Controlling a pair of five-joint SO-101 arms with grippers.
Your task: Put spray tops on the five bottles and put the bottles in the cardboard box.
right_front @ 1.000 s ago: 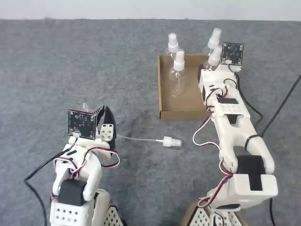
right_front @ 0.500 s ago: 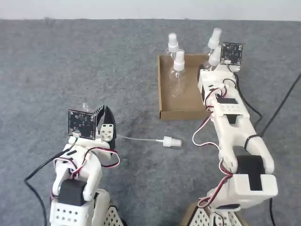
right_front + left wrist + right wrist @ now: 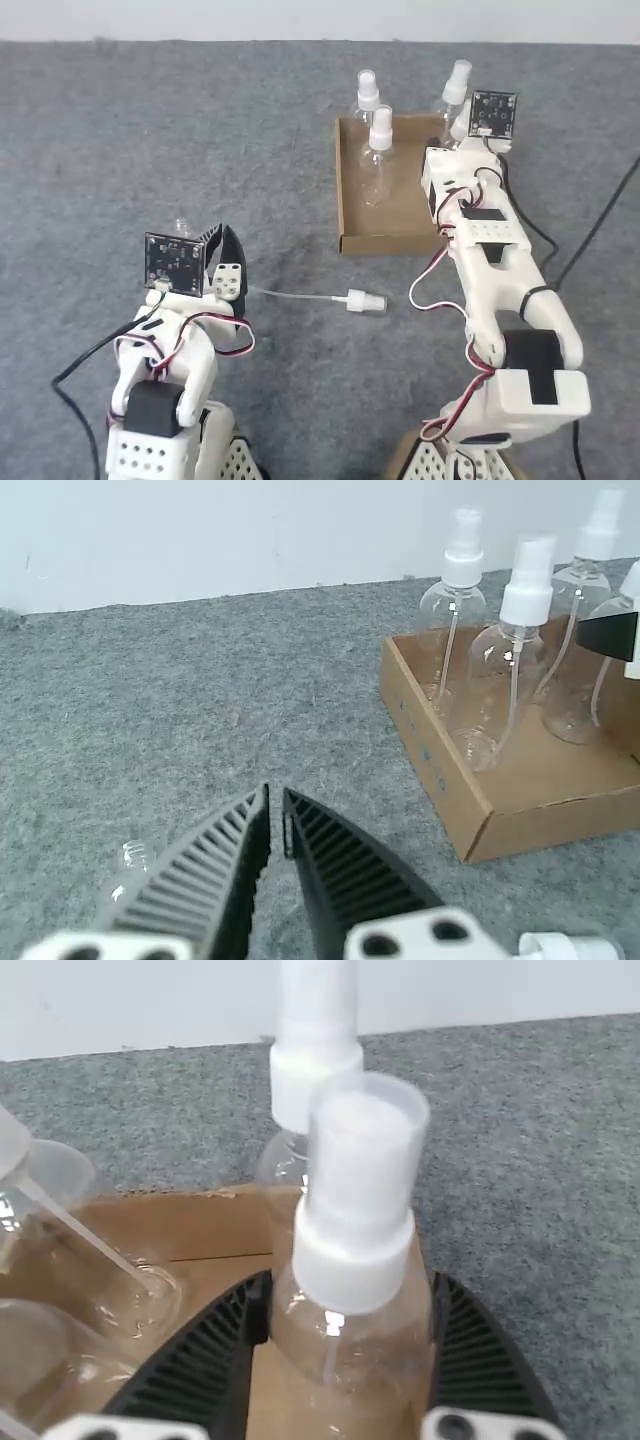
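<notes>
The left claw (image 3: 276, 798) hangs low over the grey carpeted tabletop (image 3: 150, 130), its black ribbed fingers together on nothing; just beside it sits a clear uncapped plastic bottle (image 3: 135, 858); a loose white spray top with a long thin tube (image 3: 362, 300) lies flat between the arms; the shallow brown cardboard box (image 3: 400, 220) holds clear capped bottles (image 3: 378, 150); the right claw (image 3: 347, 1295) is part open around another capped bottle (image 3: 355, 1210) over the box's far right corner
</notes>
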